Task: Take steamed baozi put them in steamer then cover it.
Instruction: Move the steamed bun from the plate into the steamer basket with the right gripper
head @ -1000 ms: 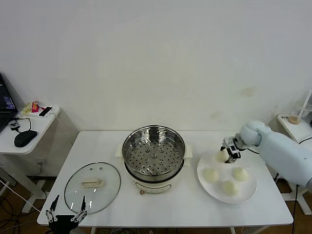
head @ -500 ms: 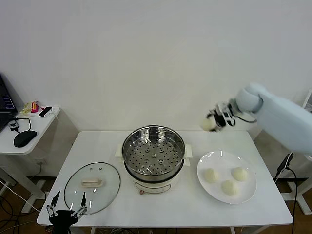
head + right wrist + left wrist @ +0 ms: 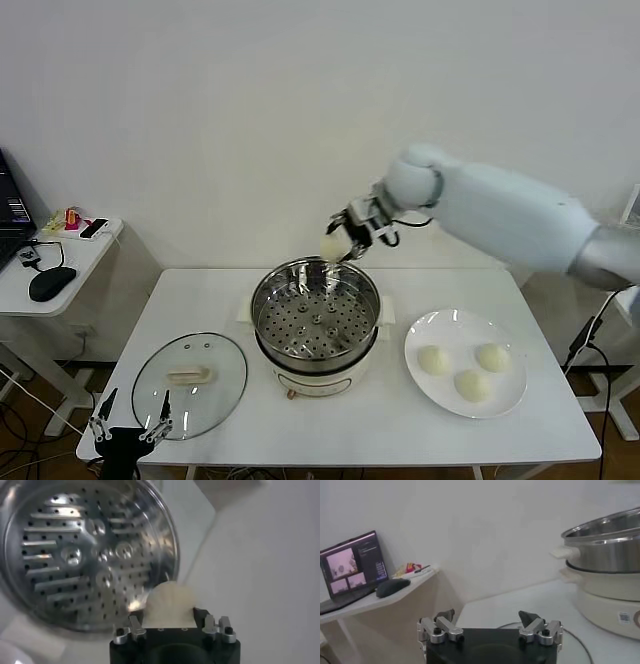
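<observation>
Taking the steamer (image 3: 315,322) at the table's (image 3: 200,300) middle as the landmark, the side desk (image 3: 60,262) stands well to its left, carrying a mouse (image 3: 52,283) and a laptop (image 3: 352,570). Nearer, just left of the steamer, the cover (image 3: 190,383) lies flat on the table with its cream handle up. At the table's front edge, below the cover, the left gripper (image 3: 128,431) waits low with its fingers spread wide and nothing between them; the wrist view shows the same gap.

The steamer itself shows its perforated tray bare, the pot sitting on a white base.

Above the steamer's far rim hangs the right gripper (image 3: 345,241), its fingers pressed onto one baozi (image 3: 331,246) held clear of the pot. In its wrist view the bun (image 3: 169,606) sits between the fingers at the tray's edge; whether it is over the tray or just outside the rim is hard to say.

Right of the steamer, a white plate (image 3: 510,395) holds three more baozi (image 3: 433,359), close together but apart.
</observation>
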